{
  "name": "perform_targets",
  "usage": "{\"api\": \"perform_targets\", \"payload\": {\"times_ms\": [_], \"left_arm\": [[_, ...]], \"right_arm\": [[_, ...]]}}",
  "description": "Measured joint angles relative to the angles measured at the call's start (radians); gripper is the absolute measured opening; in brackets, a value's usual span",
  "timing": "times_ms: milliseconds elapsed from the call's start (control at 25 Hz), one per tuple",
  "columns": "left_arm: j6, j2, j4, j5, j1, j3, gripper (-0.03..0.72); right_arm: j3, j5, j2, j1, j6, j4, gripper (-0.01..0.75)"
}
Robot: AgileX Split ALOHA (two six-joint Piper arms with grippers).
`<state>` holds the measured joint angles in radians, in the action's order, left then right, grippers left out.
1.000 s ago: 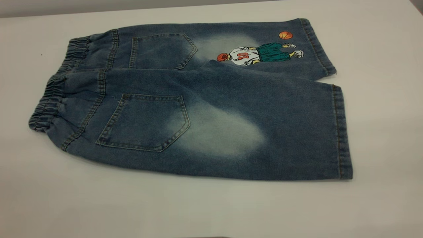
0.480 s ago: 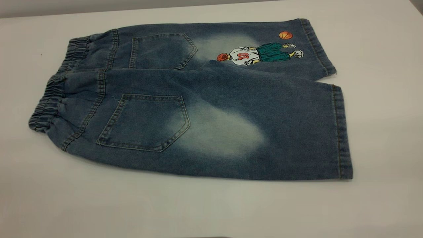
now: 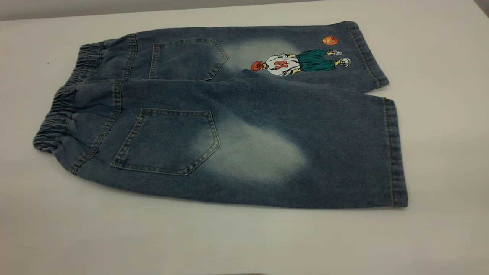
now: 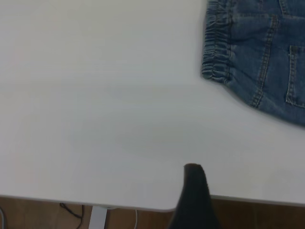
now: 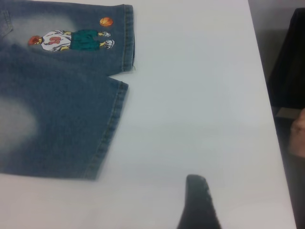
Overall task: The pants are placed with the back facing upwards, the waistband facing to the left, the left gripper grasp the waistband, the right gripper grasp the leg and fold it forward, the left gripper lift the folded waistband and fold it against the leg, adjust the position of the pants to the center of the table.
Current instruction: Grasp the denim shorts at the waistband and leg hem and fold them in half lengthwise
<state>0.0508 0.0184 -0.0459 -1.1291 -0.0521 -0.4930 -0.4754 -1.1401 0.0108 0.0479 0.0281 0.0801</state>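
The pants lie flat and back-up on the table, waistband at the left arm's side, the plain leg nearest the camera and still unfolded, so no step looks begun. Next, I judge, the left hand must reach the waistband and the right hand the leg hem, both now well apart from the denim. Each hand shows only one dark tip, so whether either is open or closed I cannot tell.
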Motion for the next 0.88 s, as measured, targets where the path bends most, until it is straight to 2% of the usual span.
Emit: {"api": "perform_targets", "payload": {"times_ms": [520, 880], "left_arm": [[0.0, 0.0, 0.0, 0.0, 0.0, 0.0, 0.511], [0.001, 0.0, 0.0, 0.0, 0.0, 0.0, 0.511]], "right_arm": [[0.0, 0.0, 0.0, 0.0, 0.0, 0.005, 0.421], [0.0, 0.01, 0.0, 0.0, -0.018, 0.074, 0.421]]}}
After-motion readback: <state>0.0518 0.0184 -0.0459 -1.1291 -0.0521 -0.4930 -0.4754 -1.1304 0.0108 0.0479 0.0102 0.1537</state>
